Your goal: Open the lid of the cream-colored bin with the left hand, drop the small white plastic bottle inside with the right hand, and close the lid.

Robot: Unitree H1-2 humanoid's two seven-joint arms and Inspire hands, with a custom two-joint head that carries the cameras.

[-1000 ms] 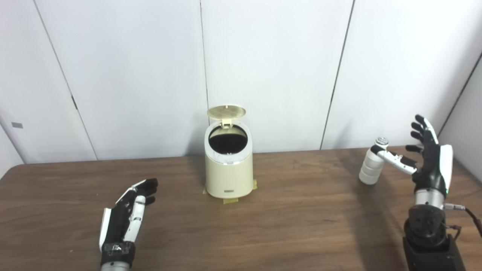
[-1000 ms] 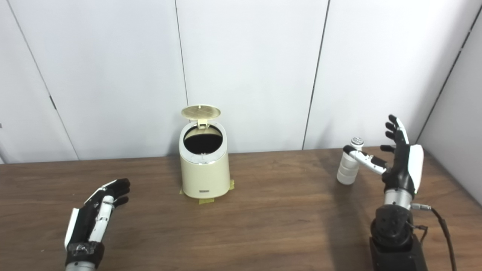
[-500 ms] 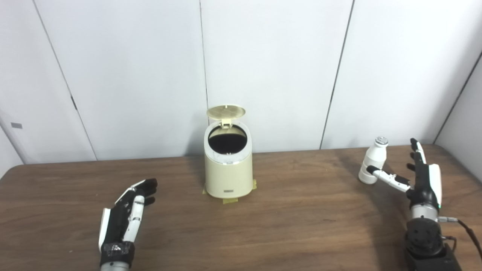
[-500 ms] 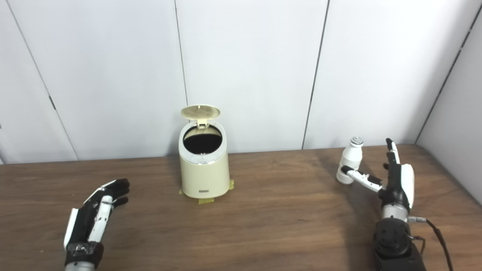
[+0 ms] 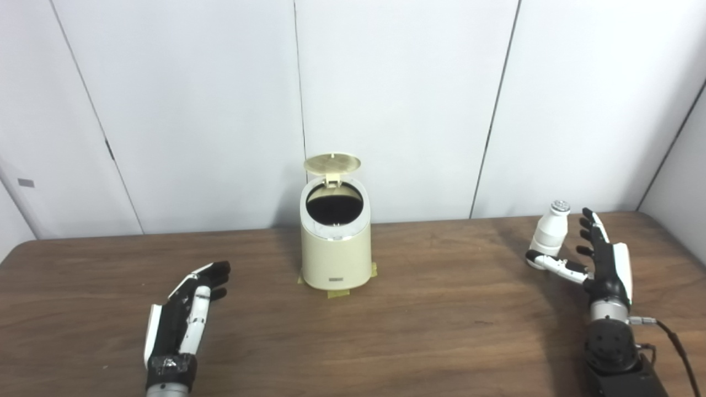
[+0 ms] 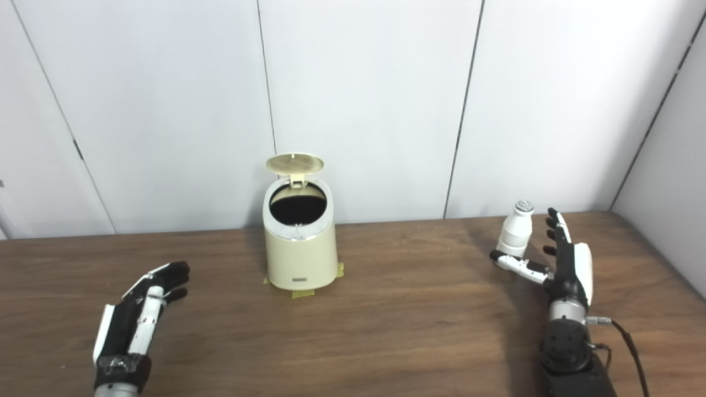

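On table (image 5: 419,309): bin (image 5: 335,253) (lid (image 5: 332,162) up)

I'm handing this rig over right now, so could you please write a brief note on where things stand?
Left robot hand: open, raised above the table, clear of the bin.
Right robot hand: open around the bottle, thumb in front of its base, not yet gripping.
Bottle: upright on the table, far right.
Done: lid is up, bin open.
Left: grasp the bottle, drop it in the bin, close the lid.
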